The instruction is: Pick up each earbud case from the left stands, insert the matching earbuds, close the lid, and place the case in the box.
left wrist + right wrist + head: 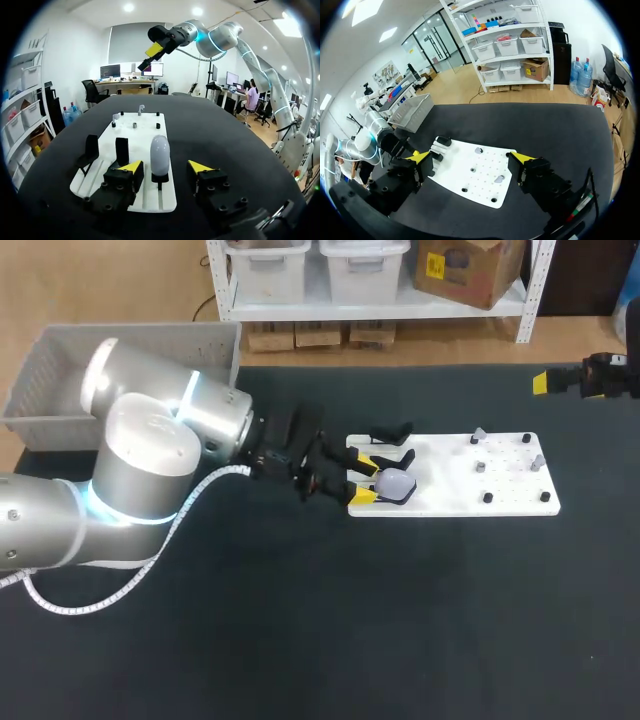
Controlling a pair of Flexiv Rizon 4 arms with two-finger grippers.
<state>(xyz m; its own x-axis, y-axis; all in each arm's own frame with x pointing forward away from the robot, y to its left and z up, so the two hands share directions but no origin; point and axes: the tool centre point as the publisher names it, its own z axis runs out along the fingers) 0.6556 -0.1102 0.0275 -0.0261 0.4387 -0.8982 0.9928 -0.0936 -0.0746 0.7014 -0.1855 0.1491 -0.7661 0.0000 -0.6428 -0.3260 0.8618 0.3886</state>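
Case (160,150) at board (142,137) edge, left hand (165,166) astride

Table (300,640) — black matte top, plain dark surface, spans nearly the whole head view w/ far edge straight. Lighting even — shadows on top soft.

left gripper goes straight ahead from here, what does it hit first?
The white case, upright on its stand. It sits centred just ahead of the open left gripper, so the fingers would likely pass either side of it.
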